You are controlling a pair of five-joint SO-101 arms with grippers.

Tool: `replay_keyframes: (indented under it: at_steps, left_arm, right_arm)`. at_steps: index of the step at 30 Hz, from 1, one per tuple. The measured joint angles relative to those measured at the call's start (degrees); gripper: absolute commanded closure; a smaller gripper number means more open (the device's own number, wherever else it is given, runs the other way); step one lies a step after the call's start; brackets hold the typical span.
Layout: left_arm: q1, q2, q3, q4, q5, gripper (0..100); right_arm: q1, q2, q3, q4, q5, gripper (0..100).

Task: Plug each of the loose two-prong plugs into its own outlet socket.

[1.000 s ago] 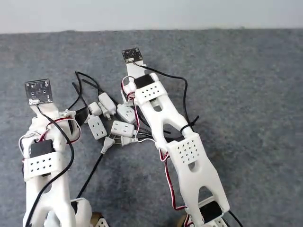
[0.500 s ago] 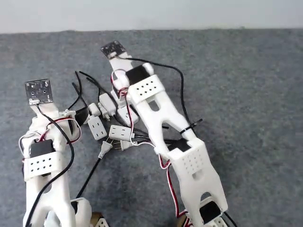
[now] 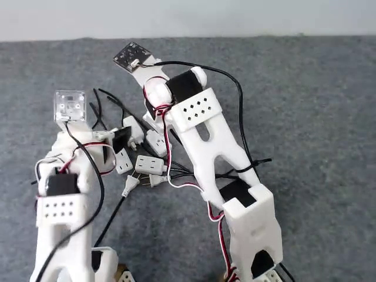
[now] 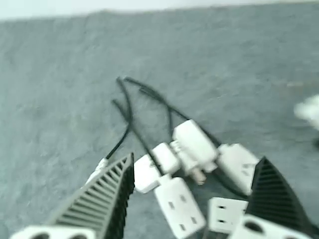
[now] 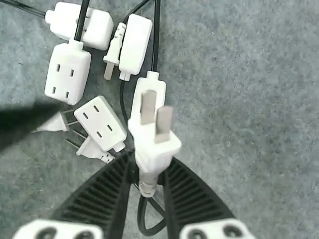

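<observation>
My right gripper (image 5: 148, 164) is shut on a white two-prong plug (image 5: 152, 134), held above the table with its prongs pointing away from the wrist. Under it lie five white outlet sockets (image 5: 67, 74) (image 5: 102, 124) and three loose plugs (image 5: 50, 124) (image 5: 87, 147). My left gripper (image 4: 196, 159) is open, and its dark fingers (image 4: 104, 194) straddle the cluster of sockets (image 4: 179, 206) and plugs (image 4: 194, 142). From above, the cluster (image 3: 150, 165) sits between the two arms, with the left gripper (image 3: 120, 141) at its edge.
Black cords (image 3: 108, 103) loop out from the cluster toward the far left, and one cord (image 3: 114, 214) runs toward the near edge. Grey carpet (image 3: 305, 117) stretches wide to the right. A pale wall (image 3: 235, 17) bounds the far side.
The right arm has swung left and away, lifting the plug out of the cluster. The left arm has moved in toward the cluster. Some sockets shifted slightly.
</observation>
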Motion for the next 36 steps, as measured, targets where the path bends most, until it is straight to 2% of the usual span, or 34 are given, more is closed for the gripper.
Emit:
replay_keyframes:
  at_steps: [4, 9, 17, 26, 30, 36]
  left_arm:
    - [3.08, -8.00, -0.53, 4.92, -0.44, 64]
    - [3.60, -14.51, -0.62, 6.77, -1.41, 64]
    - [3.52, -16.00, -0.62, 6.77, -2.73, 64]
    - [0.97, -16.44, -1.93, 6.51, -2.11, 64]
    - [0.79, -16.44, -1.93, 3.60, -1.41, 64]
    - [1.67, -16.53, -4.40, 1.67, -0.97, 64]
  right_arm:
    - [-0.62, 0.00, 0.26, 0.18, 0.00, 99.1]
    - [-2.64, -0.26, 3.43, 0.18, 0.00, 99.1]
    - [-3.16, -1.58, 3.43, 1.14, 0.00, 99.1]
    - [-6.86, -10.73, 5.98, 1.32, 0.09, 99.1]
    - [-9.67, -13.27, 10.02, 1.32, 0.97, 99.1]
    - [-10.20, -17.58, 10.20, 1.41, 1.14, 99.1]
